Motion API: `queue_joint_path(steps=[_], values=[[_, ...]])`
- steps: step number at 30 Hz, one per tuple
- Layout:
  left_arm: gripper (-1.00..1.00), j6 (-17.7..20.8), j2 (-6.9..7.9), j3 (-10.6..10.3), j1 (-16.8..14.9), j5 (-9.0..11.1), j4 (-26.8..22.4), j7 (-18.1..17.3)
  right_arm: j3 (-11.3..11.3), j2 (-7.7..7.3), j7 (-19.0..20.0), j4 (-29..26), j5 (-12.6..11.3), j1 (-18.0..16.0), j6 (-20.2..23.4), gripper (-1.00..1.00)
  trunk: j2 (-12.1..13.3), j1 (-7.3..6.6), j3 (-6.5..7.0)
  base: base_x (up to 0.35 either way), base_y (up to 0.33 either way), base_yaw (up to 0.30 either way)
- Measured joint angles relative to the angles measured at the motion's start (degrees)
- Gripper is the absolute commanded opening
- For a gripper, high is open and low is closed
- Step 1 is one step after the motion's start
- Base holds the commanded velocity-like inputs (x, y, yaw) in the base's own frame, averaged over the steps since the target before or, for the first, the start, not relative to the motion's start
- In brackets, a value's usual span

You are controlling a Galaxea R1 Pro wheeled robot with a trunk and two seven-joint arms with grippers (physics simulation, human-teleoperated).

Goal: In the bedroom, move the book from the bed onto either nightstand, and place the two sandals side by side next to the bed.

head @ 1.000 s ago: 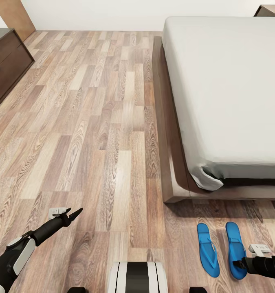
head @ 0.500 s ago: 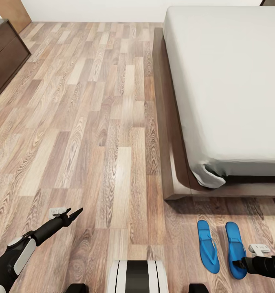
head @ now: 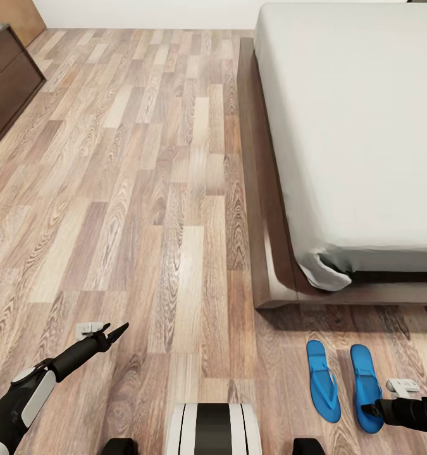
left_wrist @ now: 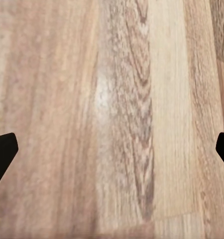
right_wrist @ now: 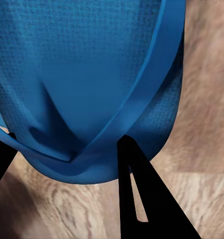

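Observation:
Two bright blue sandals lie side by side on the wood floor just off the foot corner of the bed (head: 352, 126). The left sandal (head: 322, 381) lies free. My right gripper (head: 372, 409) is at the near end of the right sandal (head: 364, 379), and in the right wrist view that sandal (right_wrist: 92, 74) sits between the fingers (right_wrist: 142, 199), which are closed in on its end by the strap. My left gripper (head: 116, 332) hangs open over bare floor, its fingertips (left_wrist: 2, 149) far apart. The book and the nightstand are out of view.
The bed's dark wood frame (head: 264, 221) runs along the right. A long low dark cabinet (head: 4, 82) stands at the far left, with a tan door (head: 17, 12) behind it. Open plank floor lies between them. My base (head: 213, 430) shows at the bottom.
The whole picture has slid upward a little, so the camera moved. Both arms and both sandals keep their places.

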Motion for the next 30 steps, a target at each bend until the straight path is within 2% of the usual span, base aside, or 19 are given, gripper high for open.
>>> queue_joint_path(steps=[8,10,12,15,21,25,30], values=[[1.00,0.0,0.00,0.0,0.0,0.0,0.0,0.0,-0.1,-0.02,-0.1,-6.3,0.0,0.0,0.8,-1.00,0.0,0.00,0.00,0.000,0.000,0.000],[1.00,0.0,-0.02,0.0,0.0,0.0,0.0,0.0,-0.2,-0.02,-1.7,-6.6,0.1,0.0,0.9,-1.00,0.0,0.00,0.00,0.000,0.000,0.000],[1.00,0.0,-0.07,0.0,0.0,0.0,0.0,0.0,-0.3,0.01,-5.4,-6.8,0.1,0.0,1.4,-1.00,0.0,0.00,0.00,0.000,0.000,0.000],[1.00,0.0,-0.08,0.0,0.0,0.0,0.0,0.1,-0.3,0.04,-7.6,-6.9,-0.1,0.0,4.6,-1.00,0.0,0.00,0.00,0.000,0.000,0.000],[1.00,0.0,-0.78,0.0,0.0,0.0,0.0,0.1,-0.3,-0.01,-8.1,-6.7,-0.2,0.0,5.7,-1.00,0.0,0.00,0.00,0.000,0.000,0.000],[1.00,0.0,-0.93,0.0,0.0,-0.1,0.0,0.1,-0.3,0.01,-8.2,-6.7,-0.2,0.0,5.7,-1.00,0.0,0.08,-0.66,0.000,0.000,0.000],[1.00,0.0,-0.96,0.0,0.0,-0.1,0.0,0.1,-0.3,0.07,-8.2,-6.8,-0.2,0.0,5.7,-1.00,0.0,0.08,-0.66,0.000,0.000,0.000]])
